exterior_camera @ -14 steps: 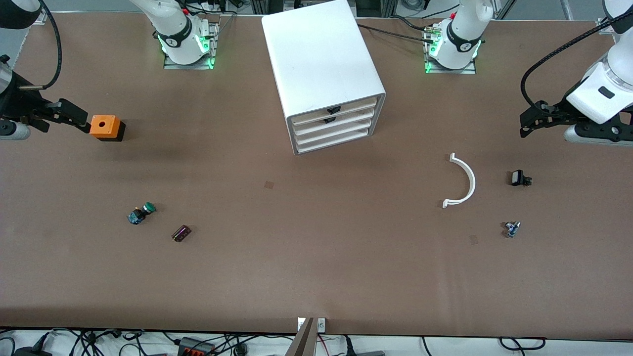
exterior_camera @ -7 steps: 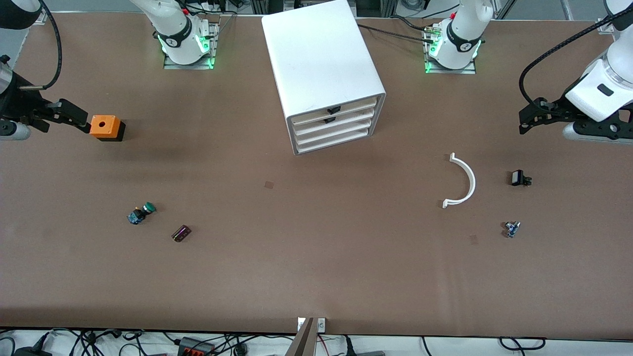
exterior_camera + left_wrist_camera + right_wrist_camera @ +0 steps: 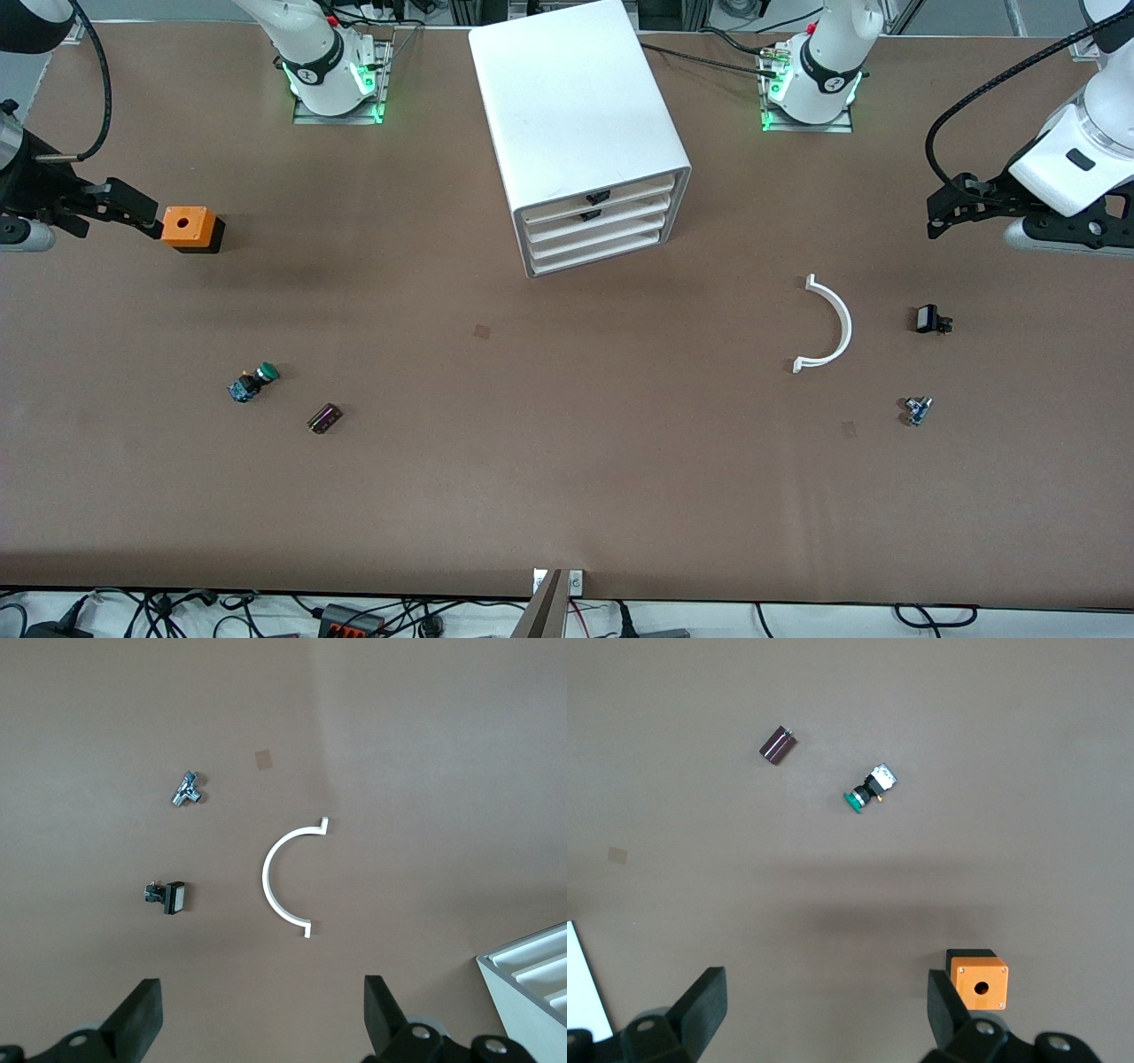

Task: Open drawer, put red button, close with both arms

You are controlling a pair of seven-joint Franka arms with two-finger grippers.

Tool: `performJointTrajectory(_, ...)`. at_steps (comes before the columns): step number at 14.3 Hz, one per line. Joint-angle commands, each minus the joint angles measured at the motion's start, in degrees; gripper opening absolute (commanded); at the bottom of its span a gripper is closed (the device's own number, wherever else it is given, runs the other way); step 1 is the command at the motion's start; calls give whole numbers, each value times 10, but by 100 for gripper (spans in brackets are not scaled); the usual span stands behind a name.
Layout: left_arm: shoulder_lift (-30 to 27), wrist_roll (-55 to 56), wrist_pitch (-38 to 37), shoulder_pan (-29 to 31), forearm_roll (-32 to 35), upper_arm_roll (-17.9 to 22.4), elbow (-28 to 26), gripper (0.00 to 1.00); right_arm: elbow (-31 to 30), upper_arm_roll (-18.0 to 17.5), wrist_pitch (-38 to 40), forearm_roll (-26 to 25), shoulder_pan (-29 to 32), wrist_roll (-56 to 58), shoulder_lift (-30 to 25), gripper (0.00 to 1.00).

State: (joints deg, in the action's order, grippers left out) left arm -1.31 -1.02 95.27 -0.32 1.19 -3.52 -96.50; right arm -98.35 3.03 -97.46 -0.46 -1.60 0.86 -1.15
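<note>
The white four-drawer cabinet (image 3: 580, 133) is seen at the middle of the brown counter (image 3: 567, 478), between the two arm bases. The drawer (image 3: 595, 215), second tier from the top, is pushed in flush with the others. No red-capped button can be found in any view; only a green-capped pushbutton (image 3: 252, 382) lies toward the right arm's end, with a small dark block (image 3: 324, 418) just beside it.

The right claw (image 3: 133, 211) is held above the counter beside the orange box (image 3: 189, 229), its fingers (image 3: 700, 1001) spread wide apart with nothing between them. The left claw (image 3: 943, 211) is held above the left arm's end of the counter, fingers (image 3: 137, 1014) likewise apart and empty. Under it lie a white half-ring (image 3: 285, 879), a small black part (image 3: 166, 896) and a small metal fitting (image 3: 187, 789), all apart from one another.
</note>
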Motion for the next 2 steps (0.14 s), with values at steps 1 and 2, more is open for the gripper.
performJointTrajectory(1, -2, 5, -15, -7, -7, 6, 10, 100, -2, -4, 0, -9, 3, -1, -3, 100)
performJointTrajectory(2, -2, 5, -15, -7, -7, 6, 10, 100, -2, -4, 0, -9, 3, -1, -3, 100)
